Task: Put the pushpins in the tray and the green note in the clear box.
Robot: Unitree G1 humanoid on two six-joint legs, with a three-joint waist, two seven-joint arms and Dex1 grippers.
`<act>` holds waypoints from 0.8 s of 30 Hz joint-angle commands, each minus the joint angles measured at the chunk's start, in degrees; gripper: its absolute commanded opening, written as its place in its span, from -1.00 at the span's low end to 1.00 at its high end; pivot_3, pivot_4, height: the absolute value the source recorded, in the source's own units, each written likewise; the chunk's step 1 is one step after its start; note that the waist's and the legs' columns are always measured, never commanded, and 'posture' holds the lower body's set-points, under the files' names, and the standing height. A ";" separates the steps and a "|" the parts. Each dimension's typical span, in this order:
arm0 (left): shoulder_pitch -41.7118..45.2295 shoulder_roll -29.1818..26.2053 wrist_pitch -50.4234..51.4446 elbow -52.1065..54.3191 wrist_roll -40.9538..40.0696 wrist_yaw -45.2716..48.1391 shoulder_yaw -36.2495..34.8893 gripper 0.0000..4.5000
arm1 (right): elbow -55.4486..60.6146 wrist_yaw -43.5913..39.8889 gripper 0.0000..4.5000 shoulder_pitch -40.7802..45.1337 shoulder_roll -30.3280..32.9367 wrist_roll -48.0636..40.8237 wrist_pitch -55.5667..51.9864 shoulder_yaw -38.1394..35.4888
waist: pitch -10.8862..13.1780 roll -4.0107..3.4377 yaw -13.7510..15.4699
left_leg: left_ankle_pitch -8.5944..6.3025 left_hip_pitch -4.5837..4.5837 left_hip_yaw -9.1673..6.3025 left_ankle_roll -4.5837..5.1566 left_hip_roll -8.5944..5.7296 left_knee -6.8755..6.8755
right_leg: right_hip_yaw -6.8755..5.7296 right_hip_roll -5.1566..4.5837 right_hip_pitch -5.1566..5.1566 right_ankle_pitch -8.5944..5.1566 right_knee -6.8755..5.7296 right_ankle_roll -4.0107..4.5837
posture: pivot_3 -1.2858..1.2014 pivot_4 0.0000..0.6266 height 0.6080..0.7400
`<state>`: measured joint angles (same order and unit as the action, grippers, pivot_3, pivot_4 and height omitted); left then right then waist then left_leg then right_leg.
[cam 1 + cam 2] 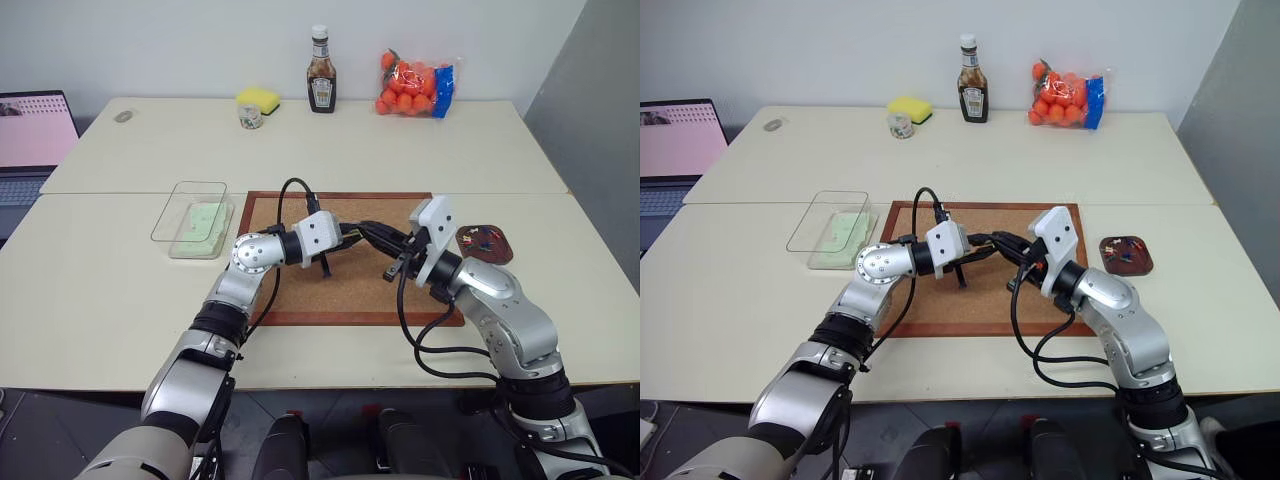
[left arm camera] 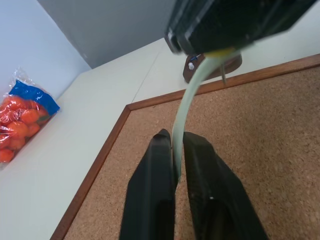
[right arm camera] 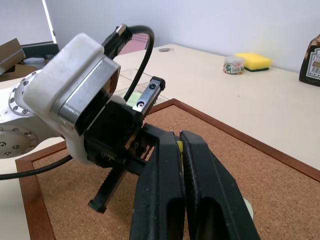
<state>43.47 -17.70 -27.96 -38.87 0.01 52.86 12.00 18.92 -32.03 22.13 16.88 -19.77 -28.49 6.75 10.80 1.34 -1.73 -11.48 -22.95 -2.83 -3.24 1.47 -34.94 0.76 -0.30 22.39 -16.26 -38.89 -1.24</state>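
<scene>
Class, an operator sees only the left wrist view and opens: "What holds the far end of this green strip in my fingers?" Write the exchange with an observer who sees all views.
Observer: The right gripper, shut on a yellow pushpin stuck through the note.
Operator: Where are we?
Observer: Both grippers meet above the middle of the corkboard.
Operator: And the box?
Observer: The box is beside the corkboard's left edge, with a green sheet in it.

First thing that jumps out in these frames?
Both grippers meet over the corkboard: the right gripper has its jaws shut on a yellow pushpin, and the left gripper on the green note it is stuck through, which arcs between them. Behind, a bright bag of oranges sits at the table's far edge.
</scene>
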 commanded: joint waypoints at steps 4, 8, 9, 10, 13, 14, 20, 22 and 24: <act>1.63 0.21 -1.70 -0.15 -0.27 0.23 -0.46 -0.99 | 3.04 2.77 -1.00 1.26 -1.83 -2.73 -1.38 -2.93 | 0.00 0.00 0.00 | 0.00 0.00 0.00 0.00 0.00 0.00 | 0.01 0.00 0.00 0.00 0.00 0.00 | 0.03 -0.52 1.00; 1.58 0.14 -2.14 -0.31 -0.04 0.33 -0.29 -0.99 | 3.07 4.69 -1.00 1.80 -2.98 -3.75 -2.25 -4.16 | 0.00 0.00 0.00 | 0.00 0.00 0.00 0.00 0.01 0.00 | 0.00 0.00 0.00 0.00 0.00 0.00 | 0.03 -0.52 1.00; 1.57 0.14 -2.33 -0.43 0.07 0.26 -0.25 -0.99 | 3.08 4.96 -1.00 1.89 -3.16 -3.82 -2.36 -4.33 | 0.00 0.00 0.00 | 0.00 0.00 0.00 0.00 0.00 0.00 | 0.00 0.00 0.00 0.00 0.00 0.00 | 0.03 -0.52 1.00; 1.51 0.13 -2.58 -0.57 0.24 0.18 -0.17 -0.99 | 3.10 5.43 -1.00 2.01 -3.45 -4.03 -2.60 -4.62 | 0.00 0.00 0.00 | 0.00 0.00 0.00 0.00 0.00 0.00 | 0.00 0.00 0.00 0.00 0.00 0.00 | 0.03 -0.52 1.00; 1.19 0.05 -3.14 -0.75 0.78 0.13 0.18 -0.99 | 3.30 6.87 -1.00 2.24 -4.29 -4.79 -3.20 -5.62 | 0.00 0.00 0.00 | 0.00 0.00 0.00 0.00 0.01 0.00 | 0.01 0.01 0.00 0.00 0.00 0.00 | 0.03 -0.52 1.00; 1.05 0.02 -3.36 -0.76 0.96 0.09 0.26 -0.99 | 3.36 7.37 -1.00 2.29 -4.55 -5.09 -3.39 -5.98 | 0.00 0.00 0.00 | 0.00 0.00 -0.01 0.00 0.02 0.00 | 0.01 0.02 0.00 0.00 0.00 0.00 | 0.03 -0.52 1.00; 0.64 0.00 -3.91 -0.97 1.45 -0.17 0.08 -0.99 | 3.66 9.33 -1.00 2.57 -5.17 -6.34 -4.05 -7.45 | 0.00 0.00 0.00 | 0.00 0.00 0.01 0.00 0.01 0.00 | 0.01 0.02 0.00 0.00 0.00 0.00 | 0.03 -0.52 1.00; 0.37 -0.11 -3.56 -0.74 1.33 -0.36 -0.18 -0.99 | 4.09 10.69 -1.00 2.70 -5.11 -7.06 -4.41 -9.23 | 0.00 0.00 0.00 | 0.00 0.00 0.00 0.00 0.03 0.00 | 0.02 0.02 0.00 0.00 -0.01 0.00 | 0.03 -0.52 1.00; -0.34 -0.47 -2.62 0.34 0.76 -0.07 -0.50 -0.99 | 5.14 11.45 -1.00 1.75 -3.34 -7.65 -4.85 -11.75 | 0.00 0.00 0.03 | 0.00 -0.01 -0.02 0.00 0.03 0.00 | 0.02 0.03 0.00 0.00 -0.01 0.00 | 0.03 -0.52 1.00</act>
<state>43.38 -17.75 -30.52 -40.80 1.38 53.06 12.05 20.31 -21.54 23.52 12.23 -26.04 -33.36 -1.34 10.80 1.34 -1.70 -11.48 -22.96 -2.84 -3.24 1.49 -34.94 0.78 -0.27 22.39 -16.26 -38.90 -1.24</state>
